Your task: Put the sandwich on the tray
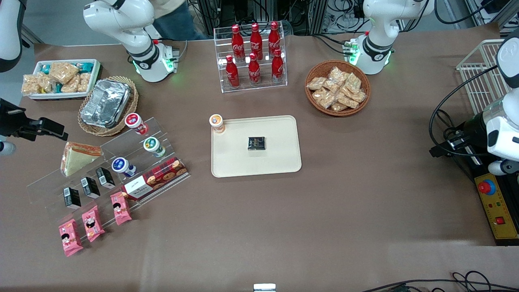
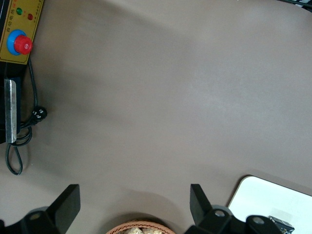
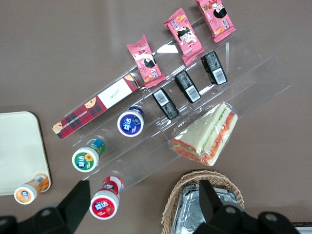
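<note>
The sandwich (image 1: 79,157), a triangular wedge in clear wrap with an orange-red and green filling edge, lies on the top step of a clear acrylic stand at the working arm's end of the table. It also shows in the right wrist view (image 3: 207,134). The cream tray (image 1: 279,162) lies at the table's middle and holds a small black packet (image 1: 256,143) and an orange-capped cup (image 1: 217,123). One tray corner shows in the right wrist view (image 3: 17,146). My gripper (image 1: 44,127) hovers open and empty (image 3: 144,195) above the table. It is a little farther from the front camera than the sandwich, and apart from it.
The acrylic stand (image 1: 121,154) also holds yogurt cups, black cartons (image 1: 89,187), pink snacks (image 1: 93,223) and a red cookie box (image 1: 156,178). A wicker basket with a foil container (image 1: 106,103) and a white snack bin (image 1: 61,79) stand nearby. A cola rack (image 1: 253,56) and a snack basket (image 1: 337,88) stand farther back.
</note>
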`<action>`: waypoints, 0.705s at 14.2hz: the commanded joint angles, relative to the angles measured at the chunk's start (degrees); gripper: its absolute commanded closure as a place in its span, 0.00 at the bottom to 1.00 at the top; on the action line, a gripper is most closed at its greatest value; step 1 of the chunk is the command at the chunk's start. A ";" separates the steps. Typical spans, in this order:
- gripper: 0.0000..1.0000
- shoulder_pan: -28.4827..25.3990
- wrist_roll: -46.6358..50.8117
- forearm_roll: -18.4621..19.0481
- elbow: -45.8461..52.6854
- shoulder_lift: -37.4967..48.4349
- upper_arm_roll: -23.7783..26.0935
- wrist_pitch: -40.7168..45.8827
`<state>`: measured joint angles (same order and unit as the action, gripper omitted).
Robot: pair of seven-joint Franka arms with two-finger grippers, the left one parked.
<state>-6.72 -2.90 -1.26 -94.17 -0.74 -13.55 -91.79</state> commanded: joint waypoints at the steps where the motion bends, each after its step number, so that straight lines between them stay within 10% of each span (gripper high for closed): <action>1: 0.01 0.83 5.95 1.08 1.09 -0.22 -0.24 0.48; 10: 0.01 4.26 34.69 1.61 0.04 -1.01 -1.04 3.03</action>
<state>-2.80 25.27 -0.65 -94.36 -1.27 -14.97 -89.49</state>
